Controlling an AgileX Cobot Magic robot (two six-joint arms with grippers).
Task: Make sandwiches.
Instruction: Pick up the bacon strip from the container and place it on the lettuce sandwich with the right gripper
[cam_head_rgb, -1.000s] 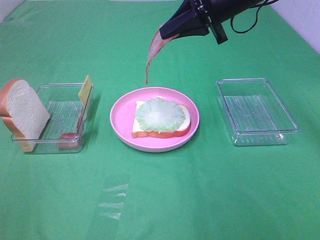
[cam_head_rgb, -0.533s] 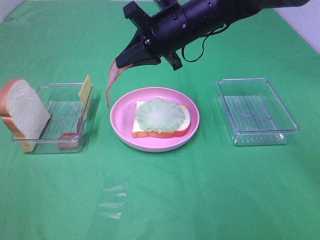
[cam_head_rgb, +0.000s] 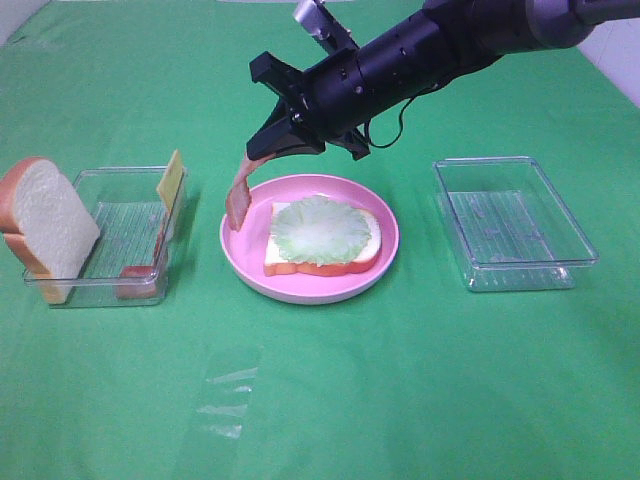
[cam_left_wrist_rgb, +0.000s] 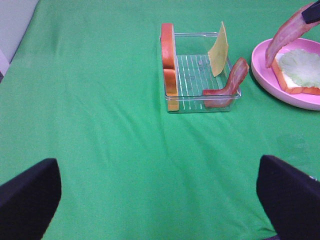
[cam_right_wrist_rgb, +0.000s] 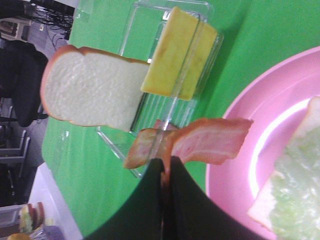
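A bread slice topped with light green lettuce (cam_head_rgb: 322, 232) lies on the round pink plate (cam_head_rgb: 240, 238). My right gripper (cam_head_rgb: 268, 152) reaches across from the right and is shut on a reddish-pink bacon strip (cam_head_rgb: 240, 195) that hangs down to the plate's left rim; the right wrist view shows the strip (cam_right_wrist_rgb: 210, 140) pinched in the fingers. The left clear tray (cam_head_rgb: 125, 225) holds a bread slice (cam_head_rgb: 45, 225), a yellow cheese slice (cam_head_rgb: 171, 180) and another bacon strip (cam_left_wrist_rgb: 227, 87). My left gripper (cam_left_wrist_rgb: 160, 200) is open, well short of that tray.
An empty clear tray (cam_head_rgb: 512, 222) stands right of the plate. A scrap of clear film (cam_head_rgb: 225, 400) lies on the green cloth near the front. The pink plate also shows in the left wrist view (cam_left_wrist_rgb: 300, 100).
My right gripper has carried the hanging bacon strip leftward from the back, then lowered it to the plate's left edge. The left arm has not moved.
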